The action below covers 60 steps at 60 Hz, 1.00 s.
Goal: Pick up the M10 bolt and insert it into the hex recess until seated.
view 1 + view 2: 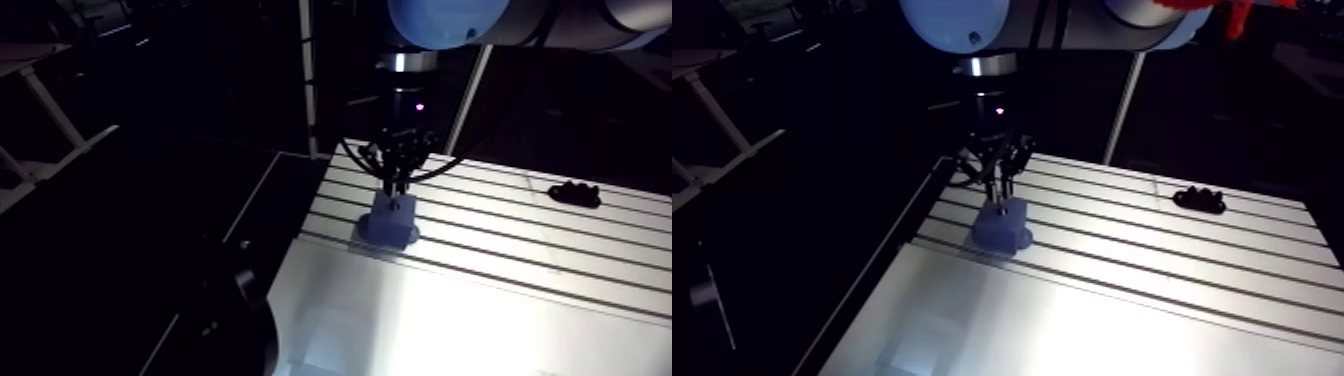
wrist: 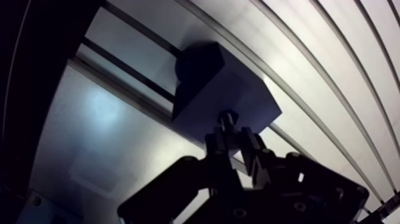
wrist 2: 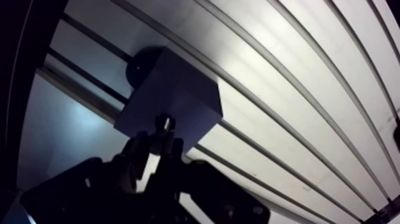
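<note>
Slotted aluminium table point(image 1: 520, 300), brightly lit; blue block point(image 1: 390, 222) standing across its slots | tool point(image 2: 229, 140) pinching M10 bolt point(image 2: 228, 119) upright, tip at block top; hex recess hidden beneath | advice: keep bolt vertical, match flats, press down gently, release only once seated

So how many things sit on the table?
2: blue block under the end effector gripping the bolt; small black part farther along the table. Others may lie out of view.
</note>
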### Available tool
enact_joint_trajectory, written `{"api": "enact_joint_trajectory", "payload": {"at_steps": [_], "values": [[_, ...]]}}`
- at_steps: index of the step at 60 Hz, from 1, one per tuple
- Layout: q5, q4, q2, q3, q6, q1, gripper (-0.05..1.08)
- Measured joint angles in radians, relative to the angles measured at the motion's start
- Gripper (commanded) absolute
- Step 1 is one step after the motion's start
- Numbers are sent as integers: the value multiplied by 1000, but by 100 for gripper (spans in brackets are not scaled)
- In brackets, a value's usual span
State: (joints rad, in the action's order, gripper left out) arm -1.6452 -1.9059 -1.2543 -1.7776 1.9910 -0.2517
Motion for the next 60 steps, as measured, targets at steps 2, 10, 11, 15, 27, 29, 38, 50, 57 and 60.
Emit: {"api": "enact_joint_trajectory", "payload": {"at_steps": [2, 10, 11, 15, 27, 29, 38, 50, 57, 60], "values": [[0, 0, 0, 0, 0, 0, 99], [0, 0, 1, 1, 0, 0, 99], [0, 0, 1, 1, 0, 0, 99], [0, 0, 2, 2, 0, 0, 99], [-1, 1, 1, 6, 1, 0, 100], [-1, 1, 0, 7, 2, 0, 100], [-2, 1, -1, 8, 4, 0, 100], [-2, 2, -2, 8, 6, 0, 100], [-2, 2, -1, 6, 7, 0, 100], [-2, 2, 0, 5, 7, 0, 100]]}}
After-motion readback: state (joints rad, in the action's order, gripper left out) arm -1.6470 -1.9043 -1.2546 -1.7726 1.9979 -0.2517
